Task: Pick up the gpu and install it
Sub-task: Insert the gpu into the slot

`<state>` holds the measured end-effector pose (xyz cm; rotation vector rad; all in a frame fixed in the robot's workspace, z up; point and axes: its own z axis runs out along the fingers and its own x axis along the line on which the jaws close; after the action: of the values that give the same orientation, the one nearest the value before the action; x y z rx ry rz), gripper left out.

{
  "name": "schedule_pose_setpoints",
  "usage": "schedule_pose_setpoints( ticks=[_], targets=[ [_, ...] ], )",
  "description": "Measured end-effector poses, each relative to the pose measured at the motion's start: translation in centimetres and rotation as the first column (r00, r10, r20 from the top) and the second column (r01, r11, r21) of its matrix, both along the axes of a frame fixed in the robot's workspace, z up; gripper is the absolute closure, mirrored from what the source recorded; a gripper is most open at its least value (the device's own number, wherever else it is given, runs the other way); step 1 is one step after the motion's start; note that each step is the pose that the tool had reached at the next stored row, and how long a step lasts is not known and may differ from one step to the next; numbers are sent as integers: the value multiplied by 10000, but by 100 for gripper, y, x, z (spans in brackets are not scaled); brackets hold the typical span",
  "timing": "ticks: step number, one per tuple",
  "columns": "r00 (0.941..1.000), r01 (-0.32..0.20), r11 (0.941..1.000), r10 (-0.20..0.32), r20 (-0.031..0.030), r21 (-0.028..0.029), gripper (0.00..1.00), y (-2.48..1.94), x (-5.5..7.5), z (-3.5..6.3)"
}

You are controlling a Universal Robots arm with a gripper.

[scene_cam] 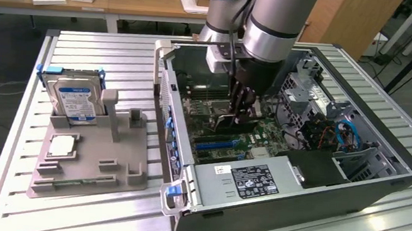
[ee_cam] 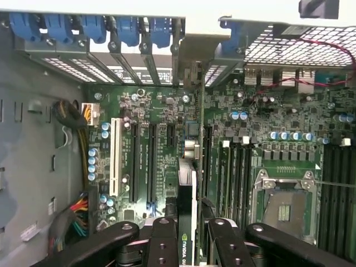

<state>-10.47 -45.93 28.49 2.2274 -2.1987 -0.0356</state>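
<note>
I'm seeing my end effector point(ee_cam: 189, 245) clenching the thin black gpu card point(ee_cam: 186, 194) edge-on inside the open dark computer case point(scene_cam: 317, 209), seemingly just above the green motherboard point(ee_cam: 167, 111).

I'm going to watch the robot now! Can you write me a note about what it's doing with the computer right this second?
Gripper: shut on the gpu, held edge-on inside the open computer case.
Gpu: right over the long slots of the motherboard.
Done: gpu picked up and brought into the case.
Left: not let go; I cannot tell whether it is pushed into a slot.
Outside the case: hard drive and CPU chip sit on the grey tray.
</note>
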Motion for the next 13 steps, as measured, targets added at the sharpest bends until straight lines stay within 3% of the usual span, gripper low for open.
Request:
schedule_pose_setpoints(
  ticks=[3, 8, 13],
  targets=[
    [10000, -10, 10000, 10, 12, -3, 74, 0, -3, -25],
    [9999, -128, 9999, 128, 101, 0, 74, 0, -3, -84],
    [9998, -136, 9999, 136, 118, -1, 74, 0, -4, -140]
  ],
)
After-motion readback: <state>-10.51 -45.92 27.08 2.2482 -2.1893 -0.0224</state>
